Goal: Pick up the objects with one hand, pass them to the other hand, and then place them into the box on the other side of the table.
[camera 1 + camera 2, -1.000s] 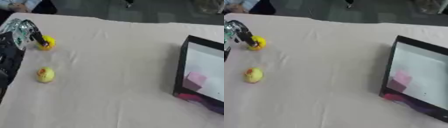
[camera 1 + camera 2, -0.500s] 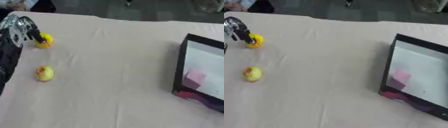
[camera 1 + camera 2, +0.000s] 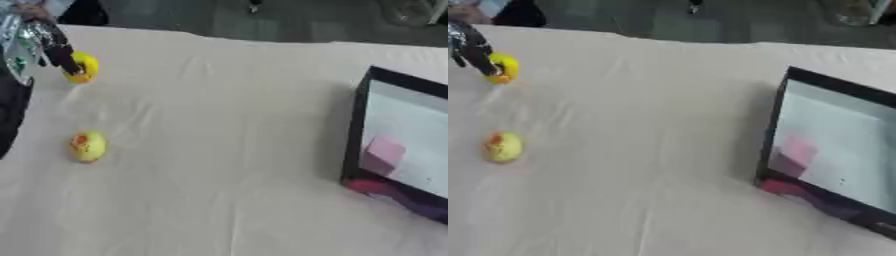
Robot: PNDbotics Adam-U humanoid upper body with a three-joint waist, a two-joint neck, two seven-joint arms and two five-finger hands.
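We see the counter [image 3: 227, 125] with two small round objects on its left side: the far object [image 3: 83, 67] is at the back-left, held just off the counter in the left hand [image 3: 39, 42], and the near object [image 3: 87, 146] lies in front of it, well apart and alone. The box [image 3: 363, 130] stands at the right edge, well apart from both, with a small block [image 3: 383, 154] inside it near the front-left corner.
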